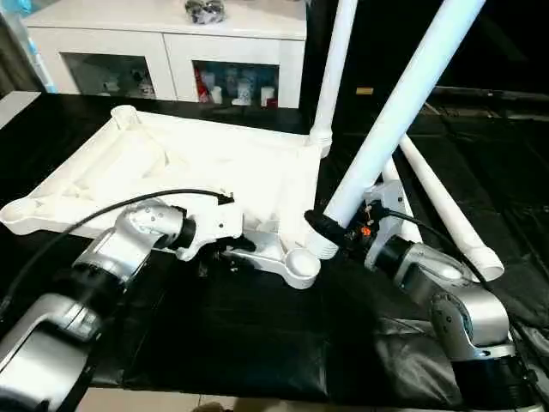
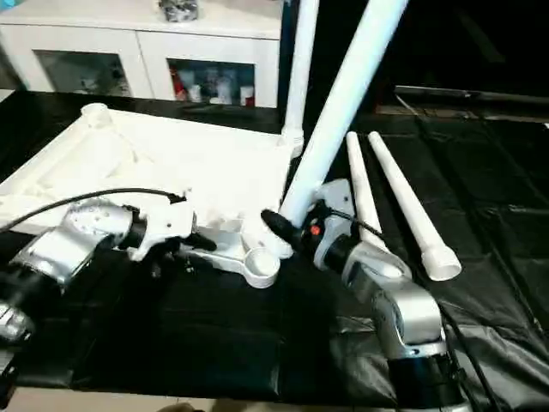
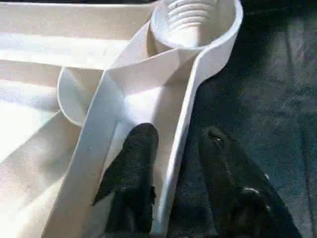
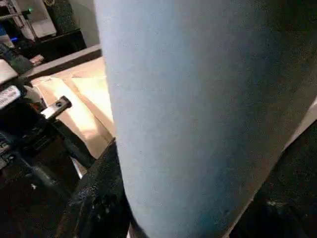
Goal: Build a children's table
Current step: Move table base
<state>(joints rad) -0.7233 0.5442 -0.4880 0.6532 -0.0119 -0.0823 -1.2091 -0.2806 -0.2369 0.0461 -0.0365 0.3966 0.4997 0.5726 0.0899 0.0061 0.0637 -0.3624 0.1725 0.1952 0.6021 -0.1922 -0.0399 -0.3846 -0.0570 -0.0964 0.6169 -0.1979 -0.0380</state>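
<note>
**A:** Where did things stand?

**B:** The table top (image 1: 197, 163) lay upside down on the black mat (image 1: 257, 335), one leg (image 1: 336, 69) already upright in the far corner. The right gripper (image 1: 330, 232) was closed around a second leg (image 1: 403, 103), tilted, its threaded end just beside the near socket (image 1: 302, 262) but not in it. Two spare legs (image 2: 403, 202) lay on the mat to the right.

**A:** And the left gripper (image 3: 171, 163)?

**B:** Its fingers (image 3: 136, 163) straddled the top's edge rib near that socket, pinching it to steady the top.

**A:** What could have gone wrong?

**B:** I judged the tilt the main risk: entering at that slant, the threads could cross or jam. The end could also catch the socket's rim and shove the top sideways, dragging the rib out of the left grip. And the long leg overhung the hold, so it might have swivelled between the fingers.
</note>
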